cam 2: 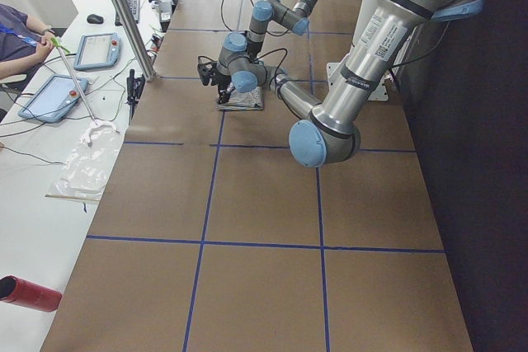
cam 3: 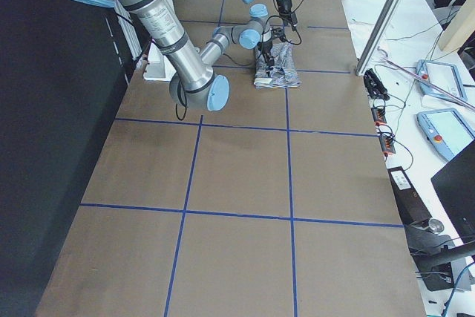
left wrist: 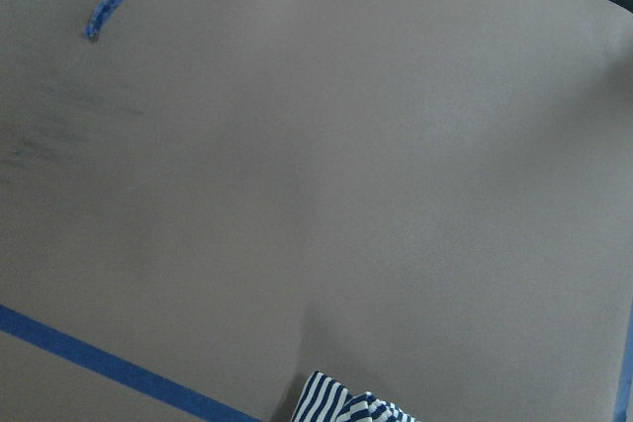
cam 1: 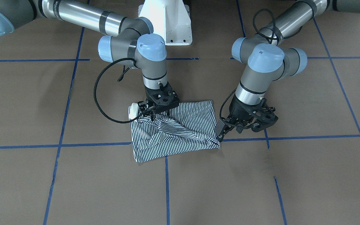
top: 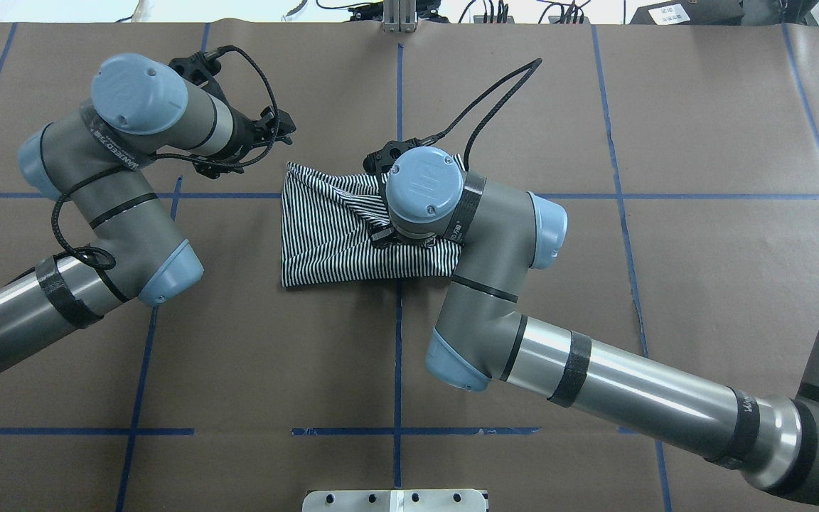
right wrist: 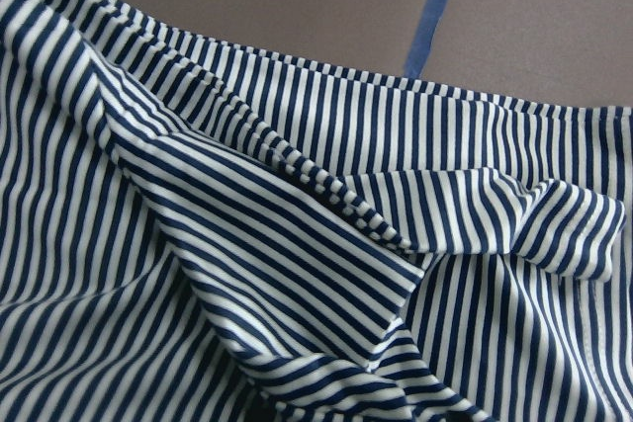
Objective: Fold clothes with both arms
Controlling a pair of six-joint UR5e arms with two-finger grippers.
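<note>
The striped polo shirt [cam 1: 180, 131] lies folded into a rough rectangle at the table's middle, with its cream collar [cam 1: 133, 111] poking out at one end. It also shows in the overhead view [top: 324, 235]. My right gripper [cam 1: 147, 115] stands down on the shirt near the collar, and fabric ridges run out from it, but it is still mostly open and just closing. The right wrist view shows bunched stripes [right wrist: 247, 244]. My left gripper [cam 1: 222, 132] hangs just beside the shirt's far corner [left wrist: 346, 407], apart from it, and looks open and empty.
The white pedestal base [cam 1: 167, 22] stands behind the shirt. Blue tape lines [cam 1: 89, 145] cross the brown table. An operators' bench with tablets [cam 2: 58, 96] runs along the far edge, and a red canister [cam 2: 29, 293] lies there.
</note>
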